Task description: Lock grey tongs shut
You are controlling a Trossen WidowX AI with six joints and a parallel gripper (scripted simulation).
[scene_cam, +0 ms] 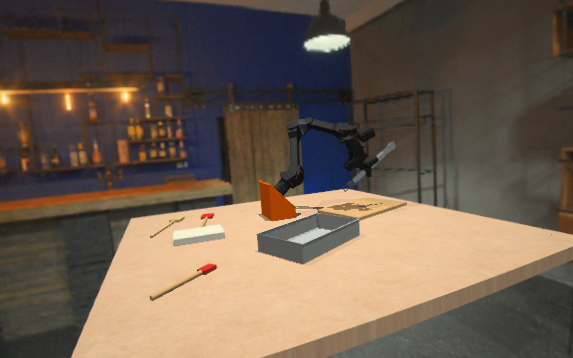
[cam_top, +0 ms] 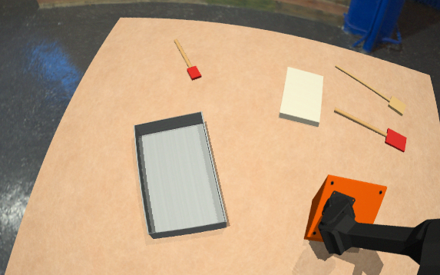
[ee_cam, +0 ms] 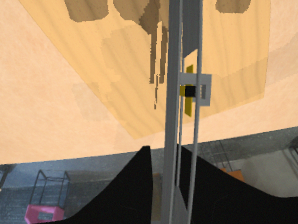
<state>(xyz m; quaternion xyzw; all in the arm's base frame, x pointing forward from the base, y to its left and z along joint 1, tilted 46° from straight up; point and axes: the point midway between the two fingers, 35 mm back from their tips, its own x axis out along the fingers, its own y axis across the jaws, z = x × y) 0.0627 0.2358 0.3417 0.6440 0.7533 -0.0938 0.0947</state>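
Observation:
The grey tongs (scene_cam: 384,152) (ee_cam: 172,100) are held in the air over the wooden board (scene_cam: 390,205) (ee_cam: 235,50). My gripper (scene_cam: 369,167) (ee_cam: 160,151) is shut on them near their middle. In the exterior view they slant, with the broad end up at the right and the thin looped end down at the left. In the wrist view their arms run close side by side with a narrow gap, and a small grey bracket with yellow and black parts sits at them. Whether the lock is engaged cannot be told. The roasting tin (cam_top: 183,230) (scene_cam: 280,248) stands empty.
A cream block (cam_top: 302,94) (scene_cam: 199,236) lies on the table beyond the orange arm base (cam_top: 361,192) (scene_cam: 274,205). Two red-headed spatulas (cam_top: 194,73) (cam_top: 395,140) and a plain wooden one (cam_top: 397,105) lie around it. The table edge shows beyond the board in the wrist view.

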